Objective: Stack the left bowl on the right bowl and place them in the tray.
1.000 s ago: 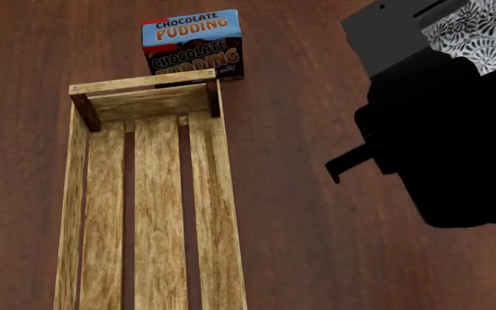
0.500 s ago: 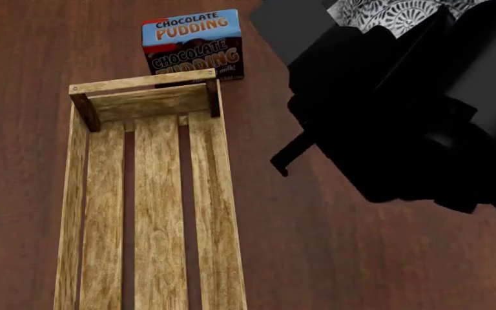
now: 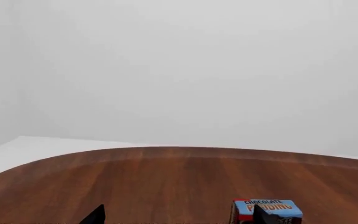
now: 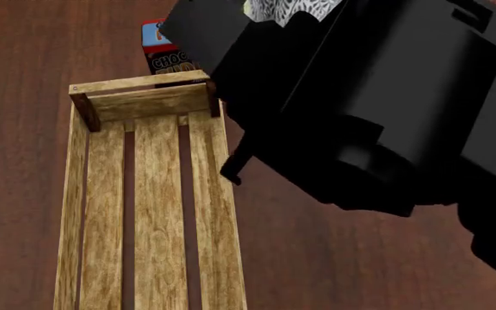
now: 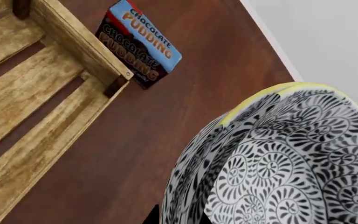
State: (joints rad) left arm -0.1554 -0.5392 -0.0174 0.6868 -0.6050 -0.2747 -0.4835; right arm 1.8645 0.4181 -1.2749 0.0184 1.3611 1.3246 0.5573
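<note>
Surface: dark wood table, pale wall behind.
Left gripper: only two fingertips visible, set apart, nothing between.
Tray: below-left of right gripper, nothing in it.
Pudding box: beyond tray's end.
Right gripper: jaws hidden, grip unclear; patterned bowls nested at it, above table.

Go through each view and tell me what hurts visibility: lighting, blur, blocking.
Head view: sharp, but the unlit black right arm fills the upper right, hiding most of the pudding box; the tray is evenly lit. Left wrist view: mostly blank grey backdrop. Right wrist view: the patterned bowls crowd the frame, no glare.
</note>
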